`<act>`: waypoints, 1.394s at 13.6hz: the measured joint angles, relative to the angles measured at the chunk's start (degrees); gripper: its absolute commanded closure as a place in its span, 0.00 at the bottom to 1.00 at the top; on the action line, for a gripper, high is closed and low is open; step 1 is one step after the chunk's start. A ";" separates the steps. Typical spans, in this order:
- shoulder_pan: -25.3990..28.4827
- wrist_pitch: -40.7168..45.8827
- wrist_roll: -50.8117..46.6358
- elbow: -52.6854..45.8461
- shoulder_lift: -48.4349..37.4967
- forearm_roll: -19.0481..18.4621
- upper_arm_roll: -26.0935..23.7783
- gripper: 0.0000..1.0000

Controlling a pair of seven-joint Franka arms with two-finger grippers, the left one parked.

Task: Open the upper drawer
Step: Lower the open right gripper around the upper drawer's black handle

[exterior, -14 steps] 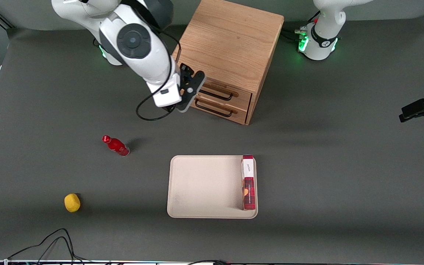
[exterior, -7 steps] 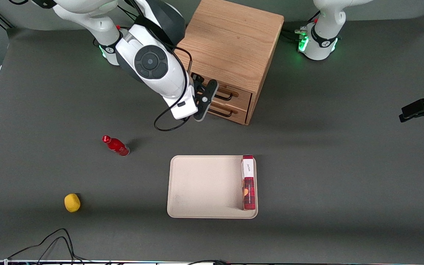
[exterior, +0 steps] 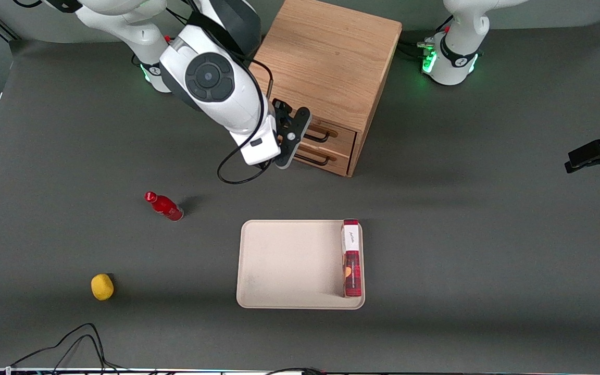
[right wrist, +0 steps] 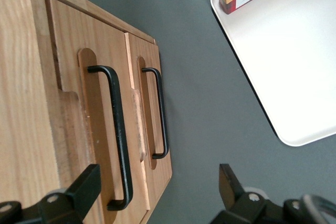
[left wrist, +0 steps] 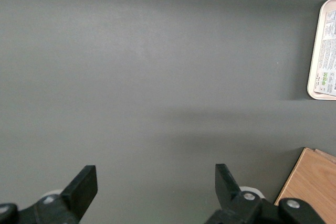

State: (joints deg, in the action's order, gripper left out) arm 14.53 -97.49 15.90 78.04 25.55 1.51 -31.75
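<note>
The working arm (exterior: 211, 83) is glossy white with dark grey joint caps, a black cable (exterior: 237, 172) looping off its wrist. The gripper (exterior: 290, 136), in front of the drawers, has black fingers (right wrist: 84, 187) spread apart, silver screws showing.

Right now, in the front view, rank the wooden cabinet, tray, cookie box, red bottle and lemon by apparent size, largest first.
1. Wooden cabinet
2. Tray
3. Cookie box
4. Red bottle and lemon: too alike to rank.

The open claw sits in front of the upper drawer.
</note>
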 measured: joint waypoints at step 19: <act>2.53 -8.27 -3.22 7.38 -1.45 -3.31 -0.14 0.00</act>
State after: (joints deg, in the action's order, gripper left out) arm 17.06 -105.76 12.68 85.42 24.10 -1.81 -31.88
